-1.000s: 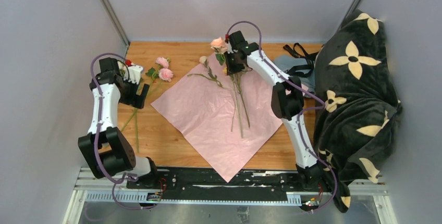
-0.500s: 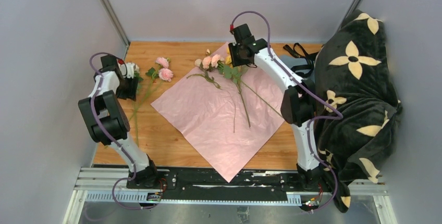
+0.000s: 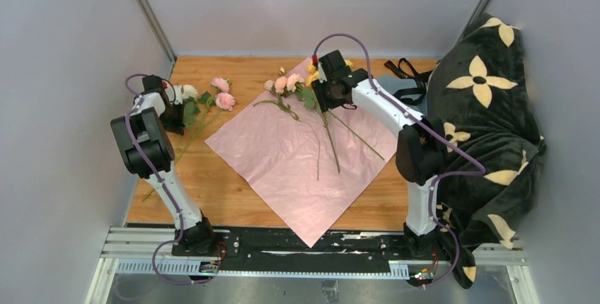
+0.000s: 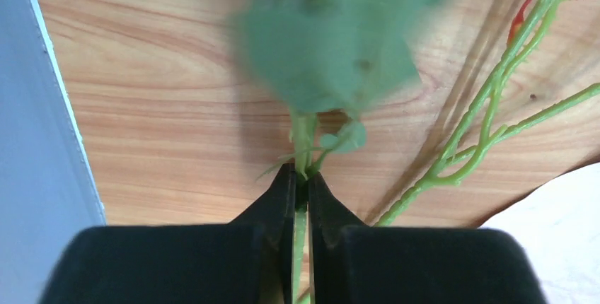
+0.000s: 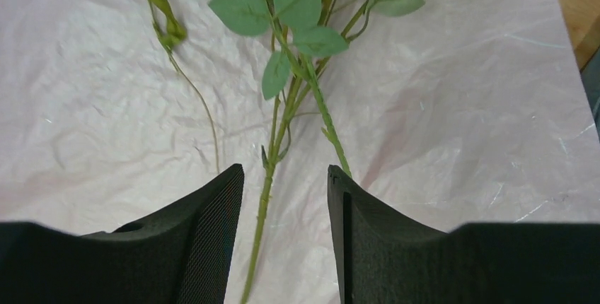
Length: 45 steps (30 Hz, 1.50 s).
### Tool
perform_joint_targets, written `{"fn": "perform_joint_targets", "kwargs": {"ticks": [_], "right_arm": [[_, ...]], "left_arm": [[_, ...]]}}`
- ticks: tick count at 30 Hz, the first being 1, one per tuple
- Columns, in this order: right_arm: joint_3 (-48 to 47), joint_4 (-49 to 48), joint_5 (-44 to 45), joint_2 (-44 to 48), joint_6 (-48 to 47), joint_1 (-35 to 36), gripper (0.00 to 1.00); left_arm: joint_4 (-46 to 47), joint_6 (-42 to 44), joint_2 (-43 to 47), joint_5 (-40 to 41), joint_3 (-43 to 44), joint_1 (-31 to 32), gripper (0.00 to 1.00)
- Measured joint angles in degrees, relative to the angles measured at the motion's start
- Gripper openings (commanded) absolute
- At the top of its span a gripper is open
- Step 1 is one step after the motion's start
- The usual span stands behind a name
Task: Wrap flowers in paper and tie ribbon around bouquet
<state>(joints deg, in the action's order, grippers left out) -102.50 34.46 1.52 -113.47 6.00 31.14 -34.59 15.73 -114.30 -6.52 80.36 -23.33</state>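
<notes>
1. Flowers (image 3: 289, 83) lie on the paper (image 3: 276, 170) at the upper centre of the top view. The pink blooms (image 3: 223, 97) of other stems lie on bare wood at the upper left.
2. On the paper the blooms point to the top of the frame. The long stems run toward the lower right and spread like a fan, and 1 of them ends near the lower right edge of the sheet.
3. At the upper left, the long axis goes from the blooms down to the lower left.
4. The paper lies pink face up as a diamond. Its near corner reaches the black rail (image 3: 233, 237) and its far corner is close to the back edge of the table (image 3: 212, 191).
5. Open wood remains at the lower left and lower right of the diamond. A dark blanket (image 3: 488, 127) covers the right edge.
6. The left gripper (image 4: 301, 177) has its fingers together, clamped on 1 green stem, near the grey wall (image 4: 42, 141).
7. The right gripper (image 5: 284, 170) has its fingers apart, with stems lying on the paper between them.
</notes>
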Motion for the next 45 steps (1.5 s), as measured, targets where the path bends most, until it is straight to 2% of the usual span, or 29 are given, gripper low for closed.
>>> {"fn": "perform_joint_targets", "kwargs": {"ticks": [7,13,18,21,23,25,31,38,42,45], "right_arm": [[2.6,5.0,0.0,-0.8,-8.7,-0.5,0.49],[0.3,7.7,0.4,-5.7,-13.8,-2.1,0.47],[-1.9,8.9,0.2,-10.4,-15.7,-2.4,0.39],[-3.0,9.1,0.5,-12.5,-16.3,-2.6,0.29],[-3.7,9.2,0.8,-13.5,-16.6,-2.7,0.13],[-4.2,9.1,1.4,-14.2,-17.0,-2.9,0.01],[-4.9,10.3,1.6,-13.6,-17.2,-3.0,0.0],[-6.2,13.1,0.3,-5.0,-13.8,-2.1,0.0],[-7.0,10.9,-5.2,0.2,-7.0,-1.2,0.0],[-5.5,5.8,-10.0,0.8,-0.2,-0.9,0.0]], "left_arm": [[0.3,-1.3,1.7,-1.9,-1.0,-0.6,0.0],[-0.1,-2.9,12.2,-4.2,-2.1,-0.7,0.0],[-0.4,-3.2,20.9,-6.6,-1.6,-0.8,0.0],[-1.2,-3.4,23.9,-8.1,-1.6,-0.9,0.0],[-1.9,-3.4,25.3,-8.8,-1.6,-0.9,0.0],[-2.8,-3.3,27.0,-9.9,-1.6,-0.9,0.0],[-5.4,-3.0,31.2,-12.4,-0.5,-0.9,0.0],[-6.3,-2.9,34.8,-14.8,0.0,-0.9,0.0],[-6.5,-2.9,35.1,-15.5,0.2,-0.9,0.0],[-6.9,-2.9,35.1,-15.9,0.2,-0.9,0.0]]}}
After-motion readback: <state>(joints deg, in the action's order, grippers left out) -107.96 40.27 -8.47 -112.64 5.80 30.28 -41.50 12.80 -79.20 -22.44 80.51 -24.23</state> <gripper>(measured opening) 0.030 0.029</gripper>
